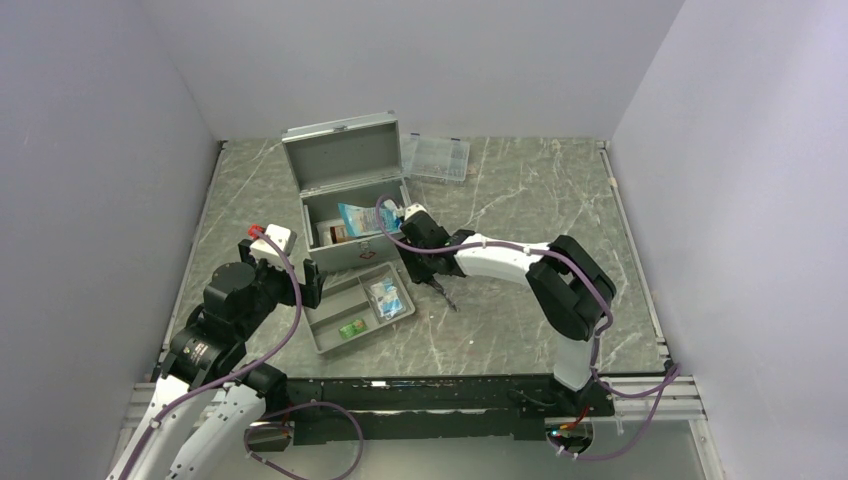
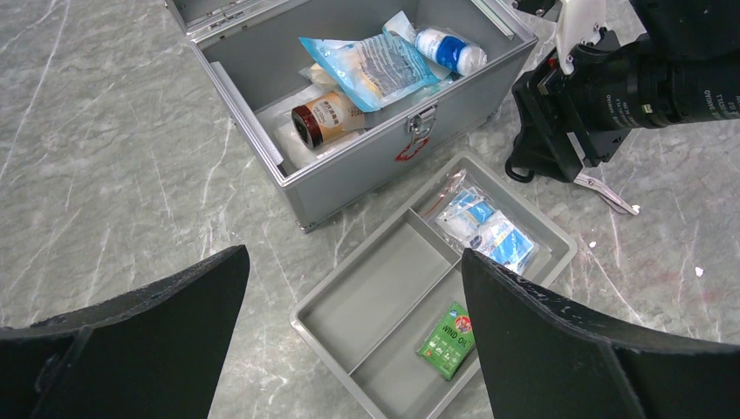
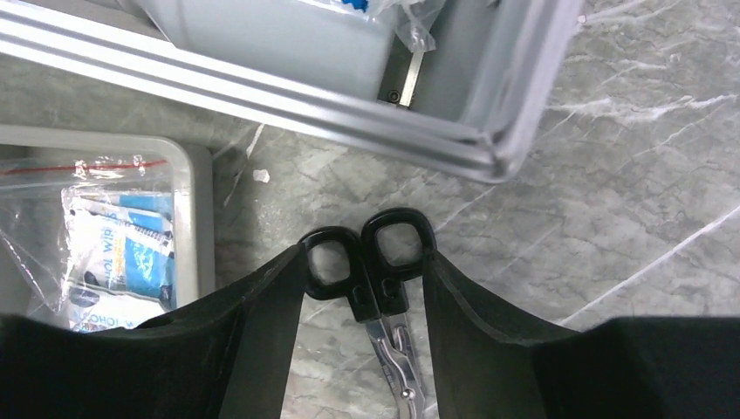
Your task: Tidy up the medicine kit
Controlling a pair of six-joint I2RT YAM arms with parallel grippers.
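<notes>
The medicine kit (image 1: 350,255) is a grey metal box with its lid (image 1: 343,158) open. Inside it (image 2: 349,179) lie a brown bottle (image 2: 325,116), a blue pouch (image 2: 375,65) and a white bottle (image 2: 449,50). My right gripper (image 3: 366,253) is closing on the black handles of the scissors (image 3: 384,262), just off the kit's front right corner (image 3: 489,157). It also shows in the top view (image 1: 425,270), with the scissors' blades (image 1: 445,293) lying on the table. My left gripper (image 2: 353,257) is open and empty above the grey divided tray (image 2: 384,288).
The tray (image 1: 330,335) lies in front of the kit. It holds a green "Wind Oil" packet (image 2: 448,329) and a clear bag of blue-and-white sachets (image 2: 484,229). A flat clear compartment case (image 1: 437,157) lies behind the kit to the right. Walls enclose the table on three sides.
</notes>
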